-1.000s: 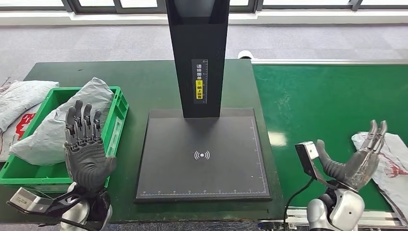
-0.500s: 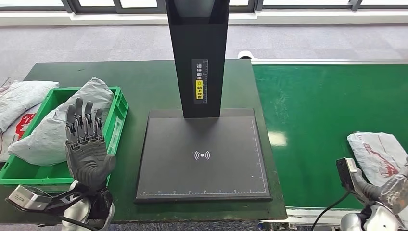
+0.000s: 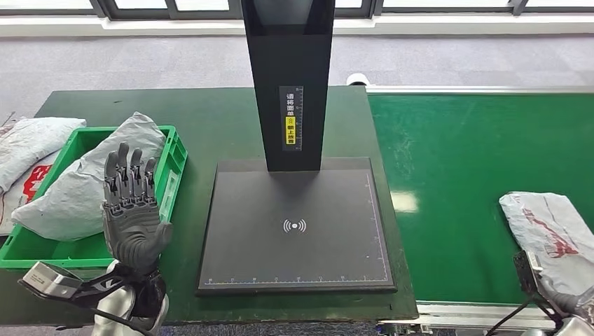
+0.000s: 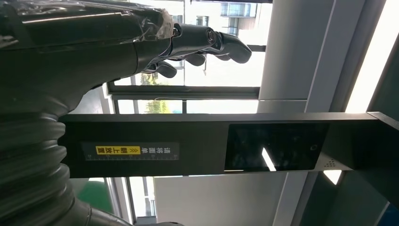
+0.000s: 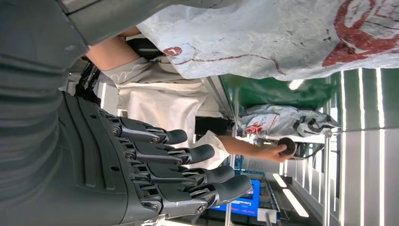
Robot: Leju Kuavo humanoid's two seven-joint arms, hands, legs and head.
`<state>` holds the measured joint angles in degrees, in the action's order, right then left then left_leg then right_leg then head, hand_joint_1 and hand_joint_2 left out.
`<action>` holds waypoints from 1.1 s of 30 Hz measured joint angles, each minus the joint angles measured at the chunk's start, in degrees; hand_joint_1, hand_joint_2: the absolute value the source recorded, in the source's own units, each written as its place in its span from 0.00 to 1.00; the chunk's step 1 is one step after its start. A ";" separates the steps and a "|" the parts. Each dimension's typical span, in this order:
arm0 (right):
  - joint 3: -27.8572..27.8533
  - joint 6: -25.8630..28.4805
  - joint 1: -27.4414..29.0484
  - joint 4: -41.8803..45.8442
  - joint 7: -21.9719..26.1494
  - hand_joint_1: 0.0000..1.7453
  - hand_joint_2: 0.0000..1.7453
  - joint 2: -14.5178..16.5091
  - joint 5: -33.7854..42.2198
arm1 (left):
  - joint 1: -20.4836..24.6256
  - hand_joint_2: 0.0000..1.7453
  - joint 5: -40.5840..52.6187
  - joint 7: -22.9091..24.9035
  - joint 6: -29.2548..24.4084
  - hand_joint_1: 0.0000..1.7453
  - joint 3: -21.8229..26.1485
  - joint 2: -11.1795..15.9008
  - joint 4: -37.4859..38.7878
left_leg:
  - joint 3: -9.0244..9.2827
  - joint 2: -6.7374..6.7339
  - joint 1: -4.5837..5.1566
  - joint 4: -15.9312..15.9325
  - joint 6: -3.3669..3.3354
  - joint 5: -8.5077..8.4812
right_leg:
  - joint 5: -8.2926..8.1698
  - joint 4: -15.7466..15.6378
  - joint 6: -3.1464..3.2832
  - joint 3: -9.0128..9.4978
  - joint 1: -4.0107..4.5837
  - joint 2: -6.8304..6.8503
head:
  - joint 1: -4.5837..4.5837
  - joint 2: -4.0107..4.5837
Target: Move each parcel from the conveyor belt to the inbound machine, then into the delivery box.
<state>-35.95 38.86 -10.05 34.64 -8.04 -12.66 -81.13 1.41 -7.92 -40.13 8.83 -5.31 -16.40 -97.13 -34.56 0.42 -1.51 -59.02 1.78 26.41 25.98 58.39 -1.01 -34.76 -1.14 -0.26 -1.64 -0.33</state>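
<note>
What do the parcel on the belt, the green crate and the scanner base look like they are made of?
Parcel: thin grey plastic mailer, crinkled, slightly glossy, with red print. Green crate: likely moulded rigid plastic, with slotted walls and a smooth sheen. Scanner base: dark matte flat plate, plastic or coated metal; which one is unclear.

Parcel point(image 3: 553, 241) cut by frame edge

The right robot hand point(image 5: 155, 174) drops away from the conveyor belt point(image 3: 476, 189) toward the lower right corner of the head view, fingers spread and empty. The parcel point(image 3: 553, 238) on the belt rides leftward, now mostly uncovered. The left robot hand point(image 3: 133, 210) drifts slightly right, fingers upright and apart.
</note>
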 joint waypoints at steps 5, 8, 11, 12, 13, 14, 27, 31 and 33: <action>0.00 -0.93 -0.30 -1.96 -0.43 0.00 1.00 -0.64 -0.31 | 0.00 1.00 0.84 0.00 -0.46 0.00 0.00 0.12 0.54 | -0.01 0.00 0.00 0.00 0.00 0.00 | 0.00 0.00 0.00 0.01 0.00 0.00 | 0.00 -0.01; -0.02 -3.25 -0.88 -2.93 0.30 0.00 1.00 -0.84 -0.04 | -0.02 1.00 1.24 0.00 -0.73 0.00 0.00 0.15 0.74 | 0.00 0.00 0.00 0.00 0.00 0.00 | 0.00 0.00 0.00 0.01 0.00 0.00 | 0.00 -0.01; -0.14 -7.00 -1.70 -3.66 3.06 0.00 1.00 -0.86 1.83 | -0.05 1.00 1.72 0.00 -0.81 0.00 0.00 0.16 0.80 | 0.00 -0.02 0.00 0.00 0.00 0.00 | 0.00 0.00 0.00 0.01 0.00 -0.01 | 0.00 0.00; -0.18 -7.52 -1.81 -3.73 3.60 0.00 1.00 -0.85 2.23 | -0.05 1.00 1.80 0.00 -0.81 0.00 0.00 0.16 0.80 | 0.00 -0.02 0.00 0.00 0.00 0.00 | 0.00 0.00 0.00 0.01 0.00 -0.01 | 0.00 0.00; -0.18 -7.53 -1.83 -3.73 3.61 0.00 1.00 -0.85 2.24 | -0.05 1.00 1.80 0.00 -0.81 0.00 0.00 0.16 0.80 | 0.00 -0.02 0.00 0.00 0.00 0.00 | 0.00 0.00 0.00 0.01 -0.01 -0.01 | 0.00 0.00; -0.19 -7.58 -1.84 -3.74 3.69 0.00 1.00 -0.85 2.29 | -0.05 1.00 1.82 0.00 -0.81 0.00 0.00 0.16 0.80 | 0.00 -0.02 0.00 0.00 0.00 0.00 | 0.00 0.00 0.00 0.01 -0.01 -0.01 | 0.00 0.00; -1.03 -9.09 -3.37 -4.01 8.21 0.00 1.00 -0.56 5.14 | -0.16 1.00 3.29 0.00 -0.74 0.00 0.00 0.16 1.38 | -0.03 0.01 0.02 0.00 -0.02 -0.01 | 0.00 0.00 -0.01 0.02 -0.03 0.02 | 0.00 0.00; -1.03 -8.87 -3.53 -4.01 8.37 0.00 1.00 -0.46 5.19 | -0.16 1.00 3.46 0.00 -0.80 0.00 0.00 0.16 1.44 | -0.03 0.01 0.02 0.00 -0.02 -0.01 | 0.01 0.00 -0.02 0.02 -0.03 0.02 | 0.00 -0.01; -1.03 -8.18 -3.76 -4.00 8.81 0.00 1.00 -0.29 5.29 | -0.17 1.00 3.79 0.00 -0.92 0.00 0.00 0.16 1.52 | -0.04 0.01 0.02 0.00 -0.02 -0.01 | 0.01 0.01 -0.03 0.03 -0.03 0.02 | 0.00 0.00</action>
<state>-36.98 30.68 -13.81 30.63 0.78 -12.95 -75.84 1.24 -4.13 -40.13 7.91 -5.31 -16.24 -95.61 -34.60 0.43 -1.49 -59.02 1.76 26.40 26.00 58.40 -1.03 -34.74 -1.17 -0.25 -1.64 -0.33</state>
